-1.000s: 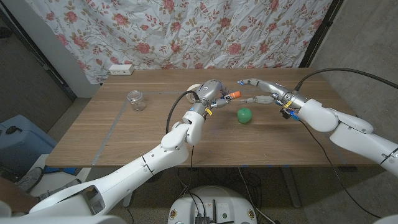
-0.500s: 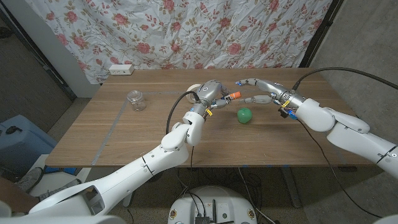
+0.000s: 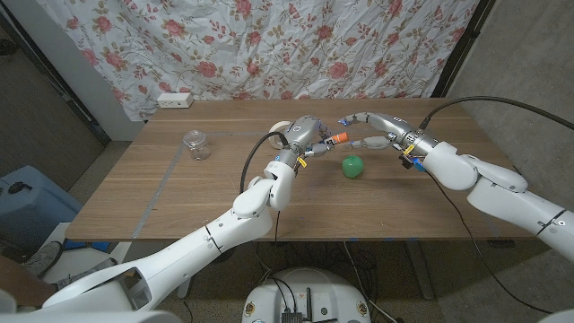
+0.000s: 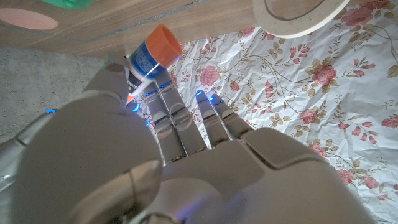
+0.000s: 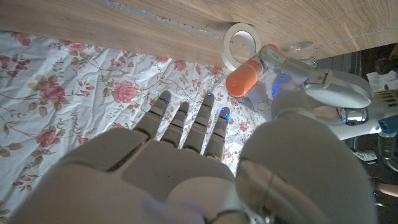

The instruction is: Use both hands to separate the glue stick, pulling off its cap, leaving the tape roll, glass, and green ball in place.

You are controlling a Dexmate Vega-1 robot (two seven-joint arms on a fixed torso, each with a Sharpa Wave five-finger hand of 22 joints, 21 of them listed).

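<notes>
Right hand (image 3: 375, 132) has been closing in on the orange cap across the earlier frames; the left hand (image 3: 308, 135) has stayed put.

Left to right: glass (image 3: 195, 144) is standing well off to the outer side of the left hand, untouched. Tape roll (image 3: 280, 129) is lying just behind the left hand. Left hand is clamping the glue stick (image 3: 330, 139) body, cap end pointing toward the right hand. Cap (image 3: 338, 137) is sitting just short of the right hand's fingertips. Right hand's fingers are apart, holding nothing, thumb and fingers bracketing the cap. Green ball (image 3: 352, 166) is resting below and between the two hands, near but not touching.

Judgement for this step: pinch only the cap, keep the left grip firm on the body, pull straight along the stick's axis, and stay above the ball.
</notes>
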